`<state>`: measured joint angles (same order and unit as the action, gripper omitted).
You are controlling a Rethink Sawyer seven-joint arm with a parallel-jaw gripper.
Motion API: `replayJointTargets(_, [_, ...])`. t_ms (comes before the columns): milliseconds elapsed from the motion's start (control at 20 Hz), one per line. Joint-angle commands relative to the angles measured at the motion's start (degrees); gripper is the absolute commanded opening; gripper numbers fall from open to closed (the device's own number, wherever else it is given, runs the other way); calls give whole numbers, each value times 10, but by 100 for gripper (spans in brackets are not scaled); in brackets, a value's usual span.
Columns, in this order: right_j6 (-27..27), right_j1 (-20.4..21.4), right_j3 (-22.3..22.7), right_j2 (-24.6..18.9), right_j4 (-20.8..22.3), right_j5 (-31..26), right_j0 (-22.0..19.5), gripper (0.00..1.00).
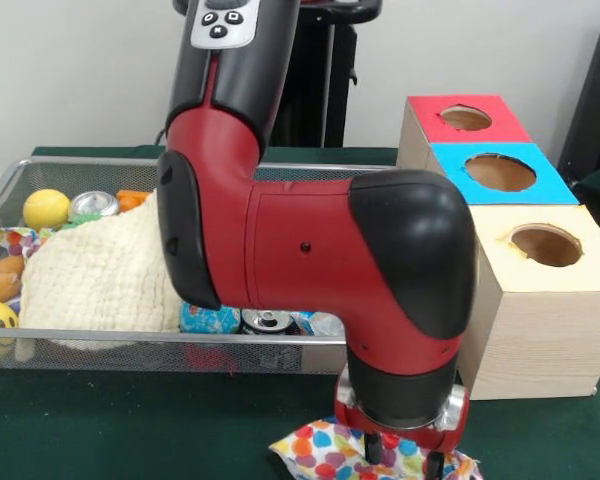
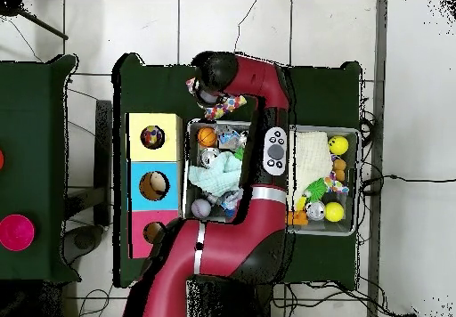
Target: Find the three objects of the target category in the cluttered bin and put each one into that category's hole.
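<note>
The crinkly, multicoloured polka-dot packet point(image 1: 325, 450) is seen at the bottom centre of the front view, on the green tablecloth point(image 1: 130, 430) outside the wire-mesh bin point(image 1: 160, 345), beneath the gripper point(image 1: 405, 455); the jaws are open, not closed on it; the packet could be dropped or dragged short of the yellow-topped hole point(image 1: 546, 243) if pinched only by an edge; the red arm point(image 1: 310, 250) is bent downward, its wrist vertical.

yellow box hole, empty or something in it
Something is in it: in the overhead view the yellow hole shows a multicoloured thing inside. The front view shows only the dark opening.
</note>
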<state>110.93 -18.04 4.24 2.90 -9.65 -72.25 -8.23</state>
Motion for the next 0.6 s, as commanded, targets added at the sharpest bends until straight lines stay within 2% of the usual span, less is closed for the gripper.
replayJointTargets(50, [-231,-43,32,-32,-19,11,-21,0])
replayJointTargets(300, [-237,-49,25,-12,-33,-5,-21,0])
replayJointTargets(600, [-226,-62,12,43,-72,1,-19,0])
